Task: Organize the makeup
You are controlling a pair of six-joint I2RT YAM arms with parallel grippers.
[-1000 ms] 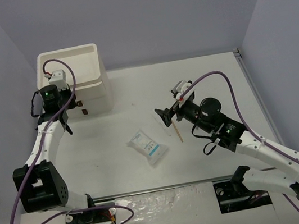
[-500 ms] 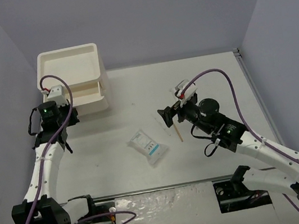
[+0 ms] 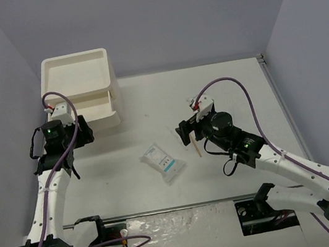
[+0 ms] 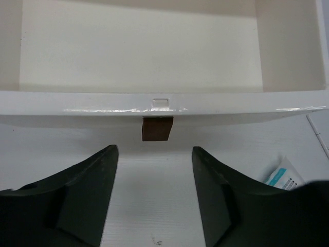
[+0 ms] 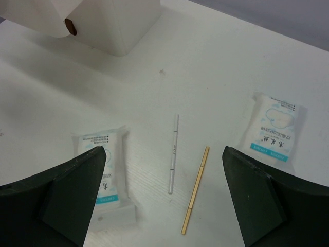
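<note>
While both arms reach out over the white worktop (image 3: 209,91), neither hand carries anything.

The left hand (image 4: 154,154) hovers well above the worktop in front of the white drawer box (image 3: 113,84) at the far left. Its two dark fingers are spread apart with nothing between them. Its wrist view looks straight into a pulled-out drawer (image 4: 103,100), whose inside shows bare and pale. A small brown tab (image 4: 157,128) hangs below the drawer's front edge, centred between the fingers. This lining-up suggests the hand is there to work the drawer, probably so that it is ready to take the items.

The right hand (image 5: 163,154) hangs above the middle of the worktop. Its fingers are spread wide and touch nothing. The makeup lies loose beneath it, all of it outside the box. A thin white stick (image 5: 174,154) and a wooden stick (image 5: 196,190) lie side by side, near each other but apart, roughly midway between the fingers. A first packet (image 5: 103,175), flat and white with blue print, lies just beside the left finger. A second packet (image 5: 275,128) lies off to the right, well apart from the sticks.

The wide spread of the fingers over the sticks reads as preparation for a pick. The sticks are thin and lie flat, so the fingers would likely need to come right down to the surface. No brushes or tubes can be seen in any view.
</note>
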